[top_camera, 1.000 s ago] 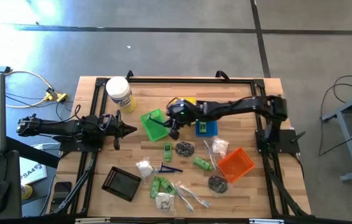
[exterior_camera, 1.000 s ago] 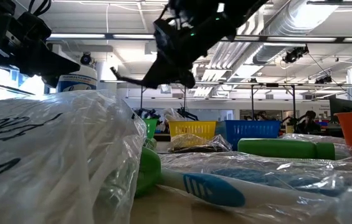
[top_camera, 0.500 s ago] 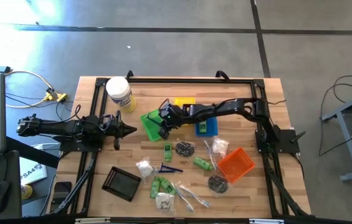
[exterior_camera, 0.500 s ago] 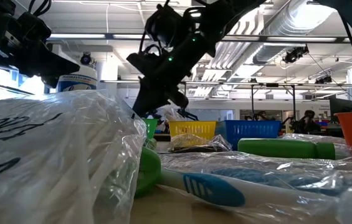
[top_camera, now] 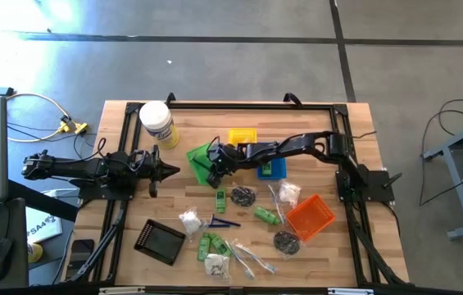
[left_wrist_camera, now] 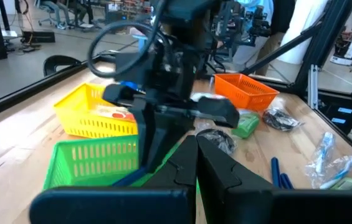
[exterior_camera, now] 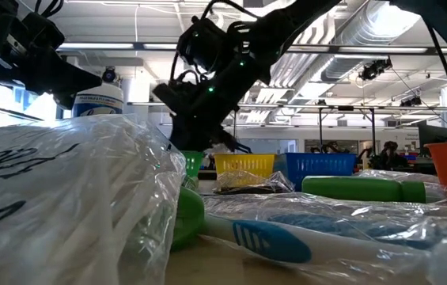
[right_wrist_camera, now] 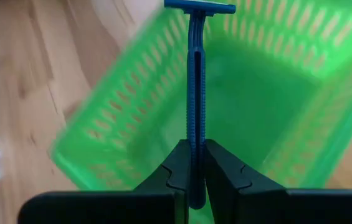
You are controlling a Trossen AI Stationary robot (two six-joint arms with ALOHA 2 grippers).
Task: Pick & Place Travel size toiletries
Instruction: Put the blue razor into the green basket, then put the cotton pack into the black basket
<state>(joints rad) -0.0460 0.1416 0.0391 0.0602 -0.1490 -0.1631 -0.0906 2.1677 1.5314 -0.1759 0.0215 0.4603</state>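
My right gripper [right_wrist_camera: 193, 169] is shut on a blue razor [right_wrist_camera: 194, 93] above the green basket [right_wrist_camera: 113, 124], which stands left of the table's centre [top_camera: 198, 154]. In the high view this gripper [top_camera: 215, 166] reaches over from the table's right. Loose toiletries lie on the near half of the table: green bottles [top_camera: 265, 215], dark round pieces [top_camera: 242, 195], white packets [top_camera: 190, 220], wrapped toothbrushes [top_camera: 247, 256] and two more blue razors [top_camera: 224, 221]. My left gripper [top_camera: 174, 170] waits shut at the table's left, pointing at the basket [left_wrist_camera: 95, 162]. My right gripper pinches the blue razor's handle [right_wrist_camera: 194, 144] near its tail end between the two fingers. The razor runs straight out along the fingers, with its head [right_wrist_camera: 199, 7] at the far end. It is lifted clear, over the green basket's opening. The fingers come from the table's right, slanting down.
A yellow basket [top_camera: 242, 135] and a blue basket [top_camera: 271, 168] stand just right of the green one. An orange basket [top_camera: 310, 216] sits at the near right and a black tray [top_camera: 160, 241] at the near left. A white jar [top_camera: 156, 123] stands at the far left.
My right gripper has moved down, lowering the blue razor over the green basket. It has stayed shut on the razor. My left arm has kept still.
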